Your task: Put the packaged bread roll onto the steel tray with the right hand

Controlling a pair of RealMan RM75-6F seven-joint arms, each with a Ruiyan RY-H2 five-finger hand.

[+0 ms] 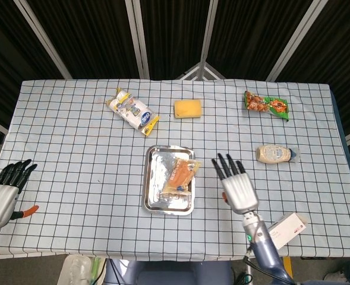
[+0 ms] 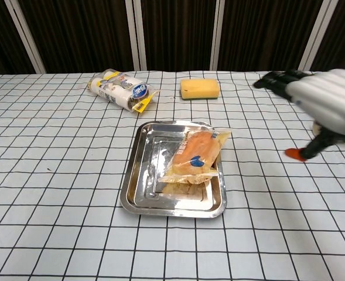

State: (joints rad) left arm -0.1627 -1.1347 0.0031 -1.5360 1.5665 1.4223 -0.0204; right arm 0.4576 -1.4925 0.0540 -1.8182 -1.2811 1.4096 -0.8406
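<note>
The packaged bread roll [image 1: 180, 176] [image 2: 195, 156] lies in the steel tray [image 1: 155, 197] [image 2: 144, 198], its clear wrapper reaching over the tray's right rim. My right hand [image 1: 235, 186] [image 2: 318, 102] hovers to the right of the tray with its fingers spread and nothing in it, apart from the roll. At the table's left edge my left hand [image 1: 5, 190] stays empty, fingers loosely apart; the chest view does not show it.
Along the far side lie a blue and yellow snack pack [image 1: 132, 111] [image 2: 120, 89], a yellow sponge [image 1: 188, 108] [image 2: 200, 88] and a green snack bag [image 1: 267, 104]. A squeeze bottle [image 1: 274, 154] lies at right. A white box [image 1: 284, 230] sits near the front right edge.
</note>
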